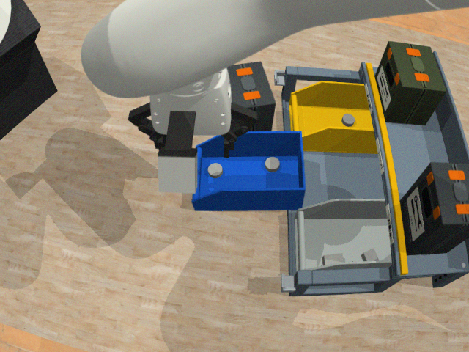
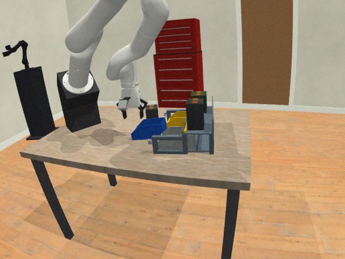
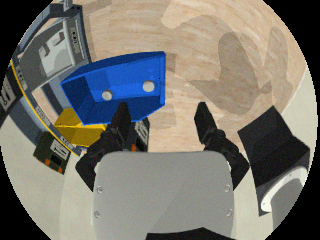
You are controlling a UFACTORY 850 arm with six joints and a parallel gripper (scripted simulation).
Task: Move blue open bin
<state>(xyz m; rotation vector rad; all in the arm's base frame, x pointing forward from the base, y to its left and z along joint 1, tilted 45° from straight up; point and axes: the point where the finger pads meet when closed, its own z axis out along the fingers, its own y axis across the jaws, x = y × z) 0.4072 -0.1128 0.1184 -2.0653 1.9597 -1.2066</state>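
The blue open bin (image 1: 250, 199) (image 2: 149, 129) (image 3: 115, 75) holds two grey round parts (image 1: 215, 169) (image 3: 148, 86). Its low front is out over the table; its rear overlaps the shelf's front edge in the top view. It looks tilted, front end lower; the contact under its rear is hidden. My gripper (image 1: 192, 151) (image 2: 133, 117) (image 3: 162, 109) is open and empty, above the bin's front end and off to its side. The yellow bin (image 1: 333, 140) (image 2: 176, 122) (image 3: 82, 134) and the grey bin (image 1: 310, 235) (image 2: 174, 130) sit on the shelf (image 1: 318, 277) (image 2: 170, 137), open fronts out.
A dark case (image 1: 251, 83) (image 2: 151, 110) stands on the table behind the blue bin, near my gripper. A green case (image 1: 416, 75) and another dark case (image 1: 442, 212) (image 2: 194, 114) stand on the shelf's upper level. The black robot pedestal (image 2: 80, 111) is at the left.
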